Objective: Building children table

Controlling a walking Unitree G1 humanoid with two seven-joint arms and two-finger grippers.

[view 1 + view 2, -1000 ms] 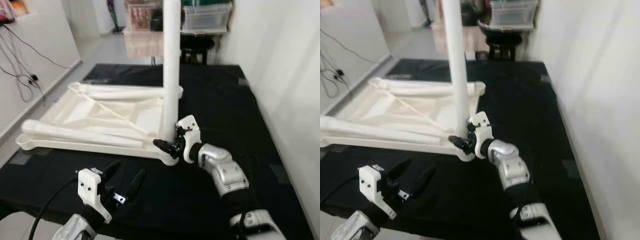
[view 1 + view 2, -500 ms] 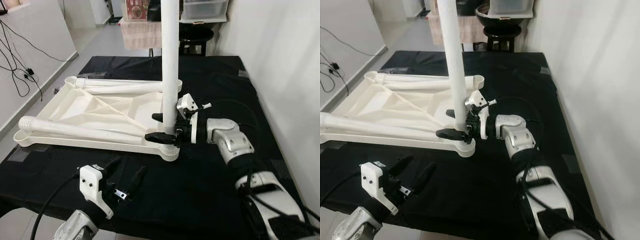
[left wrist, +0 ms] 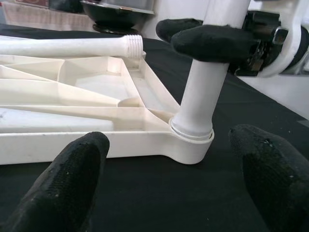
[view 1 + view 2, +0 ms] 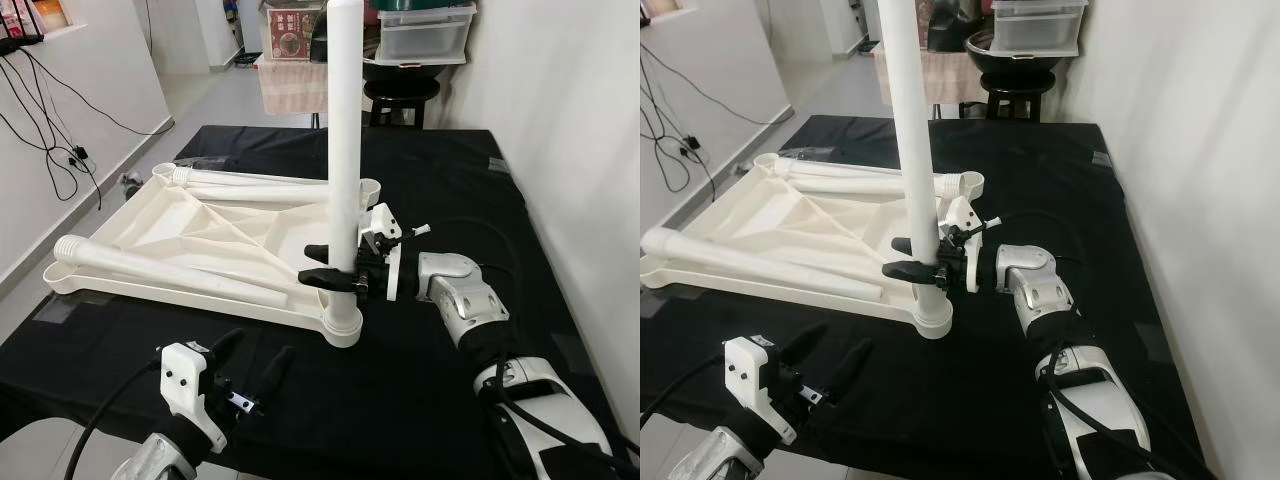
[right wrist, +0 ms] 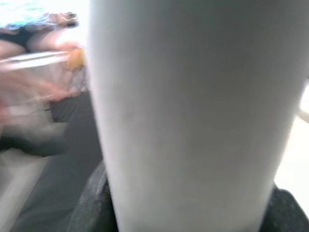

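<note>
Black cloth-covered platform (image 4: pixel 440 180) carried the white upturned tabletop (image 4: pixel 190 235), lying flat toward its left side; one leg (image 4: pixel 343 120) stood upright in the near-right corner socket, three more legs (image 4: pixel 160 270) lay on the tabletop

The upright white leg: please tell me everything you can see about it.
The upright white leg is a long, smooth round tube that looks like matte plastic. It stands vertical, its lower end seated in the round corner socket of the upside-down white table top, which lies on a black cloth. The right hand grips it low down, just above the socket, one black finger on each side. Its top end passes beyond the picture's edge.
</note>
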